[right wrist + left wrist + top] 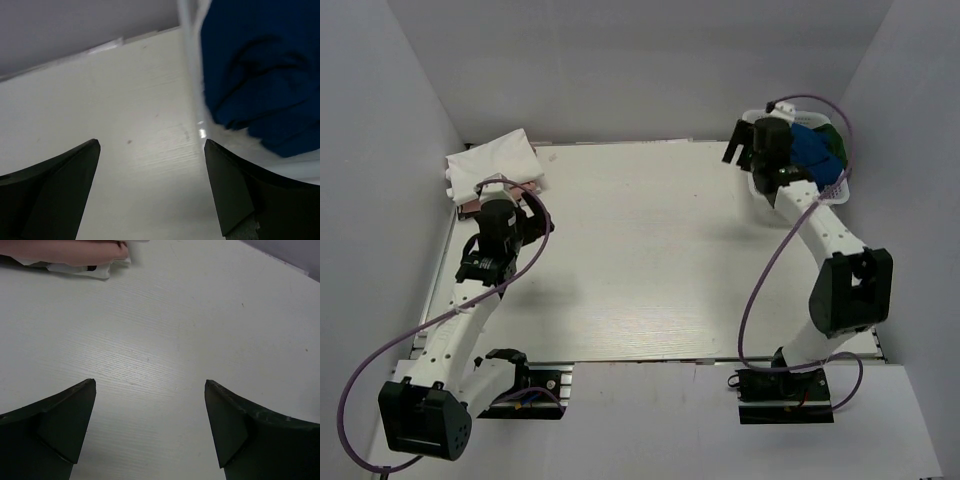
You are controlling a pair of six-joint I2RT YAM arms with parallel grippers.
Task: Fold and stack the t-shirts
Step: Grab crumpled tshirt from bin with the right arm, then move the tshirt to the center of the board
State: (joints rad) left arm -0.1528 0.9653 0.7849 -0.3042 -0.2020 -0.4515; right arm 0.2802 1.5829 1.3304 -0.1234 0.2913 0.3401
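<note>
We find both tools released and holding nothing. The left gripper [150, 383] hangs over the table [650, 250] near the folded white t-shirt [495, 160], which lies on the pink t-shirt [65, 252]. The right gripper [152, 143] hangs beside the basket [187, 50], which holds the blue t-shirt [260, 75].

A robotics lab test cell is shown. A pale wood-grain tabletop [650, 260] is boxed in on three sides by plain grey-white panels [640, 60]. Two white and black robot arms, the left arm [460, 325] and the right arm [820, 225], are bolted at the tabletop's near edge, and purple cables [754, 290] are looped from them. Staged props are set out: a stack of folded t-shirts [495, 162] at the tabletop's far-left corner, and a white basket [836, 190] at its far-right corner.
</note>
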